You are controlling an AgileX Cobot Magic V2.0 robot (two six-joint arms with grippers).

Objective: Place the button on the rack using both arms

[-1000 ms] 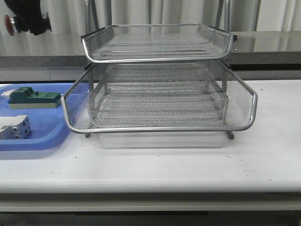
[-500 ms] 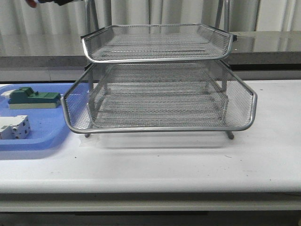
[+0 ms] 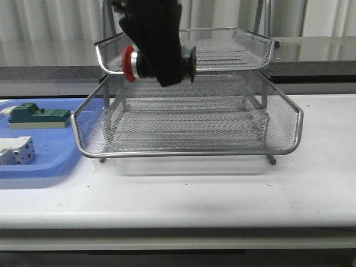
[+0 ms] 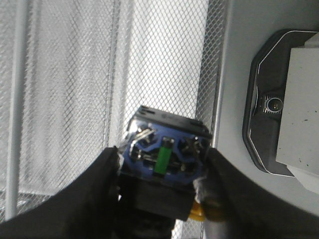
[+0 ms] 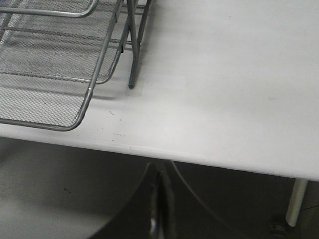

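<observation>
left gripper swung in from upper left, now before rack | jaws clamped on button | right gripper closed, empty | release next

A white table is filling the foreground, its top catching soft, even light. Behind it a grey counter is running across the room, its glossy surface reflecting the pale pleated curtains that are hanging along the back. Under the table's edge a grey floor is showing in shadow.
</observation>
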